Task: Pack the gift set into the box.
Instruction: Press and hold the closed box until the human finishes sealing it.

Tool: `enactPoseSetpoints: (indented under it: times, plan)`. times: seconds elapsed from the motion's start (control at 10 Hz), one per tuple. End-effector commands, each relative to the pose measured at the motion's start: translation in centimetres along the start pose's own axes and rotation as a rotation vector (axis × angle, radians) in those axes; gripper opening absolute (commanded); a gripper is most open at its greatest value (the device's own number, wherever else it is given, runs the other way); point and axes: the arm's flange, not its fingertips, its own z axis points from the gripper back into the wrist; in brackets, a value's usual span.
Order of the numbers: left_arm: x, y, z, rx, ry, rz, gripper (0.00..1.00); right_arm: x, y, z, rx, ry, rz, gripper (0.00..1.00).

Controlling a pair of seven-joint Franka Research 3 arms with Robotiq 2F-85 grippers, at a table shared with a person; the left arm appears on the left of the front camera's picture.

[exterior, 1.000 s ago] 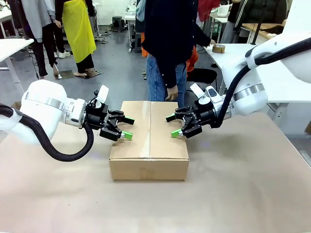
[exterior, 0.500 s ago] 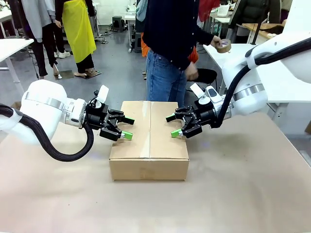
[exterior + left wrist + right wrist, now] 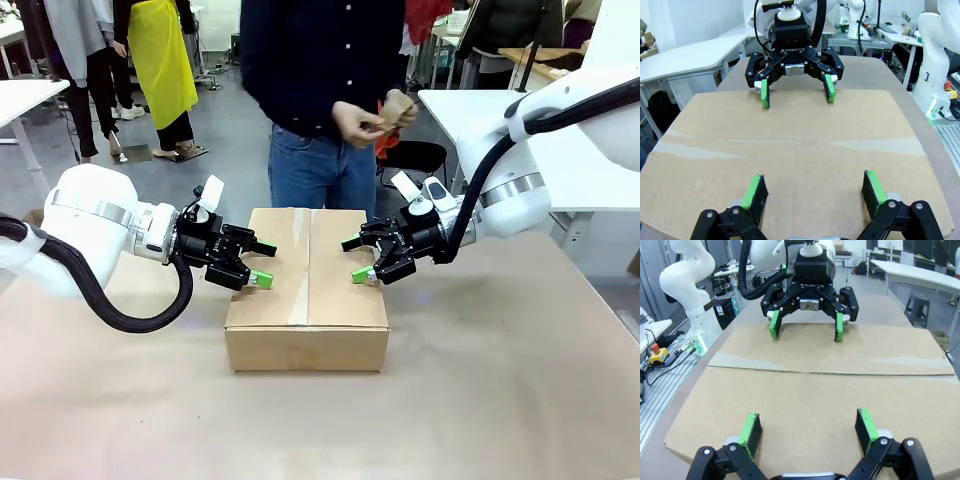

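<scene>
Front view: the box (image 3: 307,288) sits mid-table with its flaps folded shut. The left gripper (image 3: 258,263) hangs over its left edge and the right gripper (image 3: 357,259) over its right edge, both with jaws spread and holding nothing. At the far side a person's hands (image 3: 372,119) work on something small and brown, perhaps a tape roll; it is too blurred to be sure.

Left wrist view: the green pads (image 3: 753,193) hover just above the box top, the seam running between the two grippers.

Right wrist view: the same from the other side, pads (image 3: 748,429) apart over bare cardboard.

The gift set is presumably inside. Packing looks done; sealing seems next, which calls for the flaps held flat
</scene>
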Motion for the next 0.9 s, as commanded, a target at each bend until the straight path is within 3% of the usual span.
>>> enactPoseSetpoints:
  times: [0.0, 0.8]
  plan:
    - [-0.24, -0.23, -0.1, 0.007, 0.013, -0.015, 1.0, -0.12, 0.11, -0.08, 0.004, 0.003, 0.009, 1.0]
    - [-0.24, -0.23, -0.1, 0.007, 0.013, -0.015, 1.0, -0.12, 0.11, -0.08, 0.004, 0.003, 0.009, 1.0]
